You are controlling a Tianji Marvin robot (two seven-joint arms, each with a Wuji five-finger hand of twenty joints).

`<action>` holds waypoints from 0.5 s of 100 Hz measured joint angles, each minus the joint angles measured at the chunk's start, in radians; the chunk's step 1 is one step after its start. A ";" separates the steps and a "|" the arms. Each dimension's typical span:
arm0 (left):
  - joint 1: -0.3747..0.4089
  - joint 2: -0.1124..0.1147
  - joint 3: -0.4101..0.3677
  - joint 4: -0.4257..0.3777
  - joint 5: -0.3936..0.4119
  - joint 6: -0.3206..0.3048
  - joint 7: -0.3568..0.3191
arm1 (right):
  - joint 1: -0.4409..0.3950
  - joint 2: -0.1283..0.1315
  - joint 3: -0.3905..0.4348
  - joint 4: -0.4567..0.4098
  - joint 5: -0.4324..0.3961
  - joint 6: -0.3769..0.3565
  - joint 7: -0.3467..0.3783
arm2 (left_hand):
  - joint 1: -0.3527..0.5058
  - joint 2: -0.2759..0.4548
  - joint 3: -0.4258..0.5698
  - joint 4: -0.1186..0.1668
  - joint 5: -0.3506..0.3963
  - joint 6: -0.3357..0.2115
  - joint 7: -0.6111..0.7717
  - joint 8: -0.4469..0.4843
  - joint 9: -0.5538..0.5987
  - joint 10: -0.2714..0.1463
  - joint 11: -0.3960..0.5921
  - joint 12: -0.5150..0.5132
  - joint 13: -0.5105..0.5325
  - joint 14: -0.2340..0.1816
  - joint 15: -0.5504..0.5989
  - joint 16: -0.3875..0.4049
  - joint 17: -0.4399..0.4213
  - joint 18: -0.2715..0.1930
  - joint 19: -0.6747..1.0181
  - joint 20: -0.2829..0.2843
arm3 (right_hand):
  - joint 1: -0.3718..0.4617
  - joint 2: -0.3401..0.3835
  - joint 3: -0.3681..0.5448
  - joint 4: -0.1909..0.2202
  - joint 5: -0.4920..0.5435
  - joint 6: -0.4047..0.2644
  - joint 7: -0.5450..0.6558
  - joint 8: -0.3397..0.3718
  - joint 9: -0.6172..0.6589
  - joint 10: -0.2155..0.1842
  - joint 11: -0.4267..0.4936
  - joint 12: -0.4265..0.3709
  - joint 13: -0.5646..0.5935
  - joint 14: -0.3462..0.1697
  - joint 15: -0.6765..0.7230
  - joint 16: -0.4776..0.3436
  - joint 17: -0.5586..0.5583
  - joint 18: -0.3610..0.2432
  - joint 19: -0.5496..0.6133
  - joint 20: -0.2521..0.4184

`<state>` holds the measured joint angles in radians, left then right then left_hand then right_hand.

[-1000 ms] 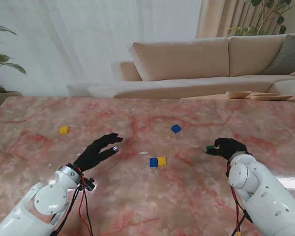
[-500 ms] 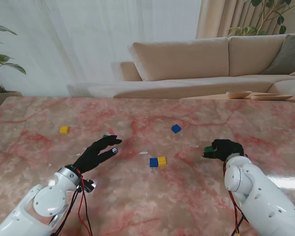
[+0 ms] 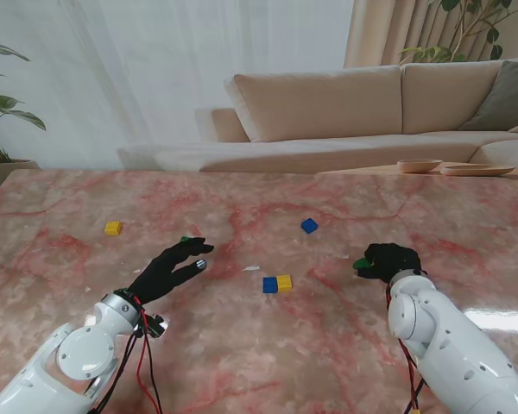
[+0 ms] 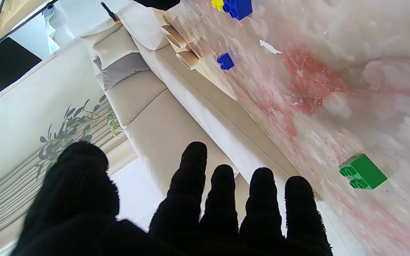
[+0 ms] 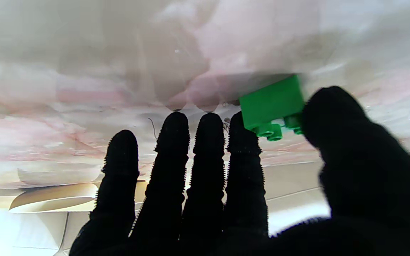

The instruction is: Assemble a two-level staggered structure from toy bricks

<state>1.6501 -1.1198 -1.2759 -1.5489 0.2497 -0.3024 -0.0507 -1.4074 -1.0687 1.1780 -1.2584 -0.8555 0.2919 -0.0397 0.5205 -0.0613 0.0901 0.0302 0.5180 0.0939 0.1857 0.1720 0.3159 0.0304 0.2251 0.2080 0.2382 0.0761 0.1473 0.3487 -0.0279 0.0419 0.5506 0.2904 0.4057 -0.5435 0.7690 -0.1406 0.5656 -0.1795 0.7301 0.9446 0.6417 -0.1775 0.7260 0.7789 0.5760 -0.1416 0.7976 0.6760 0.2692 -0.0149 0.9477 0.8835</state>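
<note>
**Green brick pinched, base pair waiting**

My right hand (image 3: 390,259) grasps a green brick (image 5: 272,105) between thumb and index finger; in the right wrist view the studs point toward my palm and only a corner of the brick sits under each pad. In the stand view the brick shows as a small green patch at my fingertips, to the right of the blue-and-yellow pair (image 3: 277,283) that lies side by side, touching, near the middle of the table (image 3: 345,345). That pair looks to me like the first level, so I judge this brick belongs across its seam.

My left hand (image 3: 174,266) holds nothing, its fingers spread and raised off the marble. A second green brick (image 4: 362,171) lies just beyond its fingertips. A lone blue brick (image 3: 309,225) sits farther from me, and a yellow brick (image 3: 112,228) lies well off to the left.

The risks as I see them: the pinch is shallow, so the brick could twist or slip out on the way over. Pressing down off-centre could push the loose pair apart, since nothing braces them. If the brick arrives tilted, the studs will not seat.
</note>
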 measured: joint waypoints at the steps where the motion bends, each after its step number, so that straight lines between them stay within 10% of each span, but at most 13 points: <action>1: 0.000 0.000 0.000 0.000 0.000 0.000 0.000 | 0.000 0.000 -0.001 0.001 0.000 -0.001 -0.002 | 0.000 0.000 0.000 0.000 0.000 0.000 0.000 0.000 0.000 0.000 0.000 0.000 0.000 0.000 0.000 0.000 0.000 0.000 0.000 0.000 | 0.003 -0.005 0.011 -0.009 -0.005 -0.001 0.004 -0.005 0.004 -0.002 0.001 0.001 0.000 0.000 0.001 0.000 0.000 0.000 0.000 0.000; 12: 0.001 0.000 0.000 -0.002 0.002 0.000 0.004 | 0.000 -0.003 -0.003 0.007 0.000 -0.023 -0.019 | 0.000 0.000 0.000 0.000 0.000 0.000 0.000 0.000 0.000 0.000 0.000 0.000 0.000 0.000 0.000 0.000 0.000 0.000 0.000 0.000 | 0.024 -0.061 0.141 -0.092 -0.009 -0.005 0.030 -0.069 0.036 -0.005 0.009 0.007 0.012 -0.004 0.009 0.001 0.010 0.000 0.012 -0.024; 50: 0.003 0.001 0.000 -0.003 0.007 -0.006 0.008 | -0.029 -0.008 0.010 0.006 -0.020 -0.097 -0.068 | 0.000 0.000 0.000 0.000 0.000 0.000 0.000 0.000 0.000 0.000 0.000 0.000 0.000 0.000 0.000 0.000 0.000 0.000 0.000 0.000 | 0.088 -0.098 0.194 -0.101 -0.018 -0.006 0.035 -0.177 0.094 -0.005 -0.012 0.071 0.032 -0.013 0.020 0.006 0.021 0.001 0.014 -0.024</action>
<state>1.6527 -1.1193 -1.2761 -1.5523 0.2572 -0.3083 -0.0430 -1.4365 -1.0770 1.1880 -1.2527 -0.8757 0.1947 -0.1078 0.5205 -0.0613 0.0901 0.0302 0.5180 0.0939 0.1857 0.1720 0.3159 0.0304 0.2251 0.2081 0.2382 0.0761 0.1472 0.3487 -0.0279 0.0419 0.5503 0.2903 0.4933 -0.6416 0.9634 -0.2419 0.5480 -0.1856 0.7650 0.7678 0.7353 -0.1825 0.7136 0.8503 0.6082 -0.1547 0.8180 0.6819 0.2906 -0.0143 0.9621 0.8598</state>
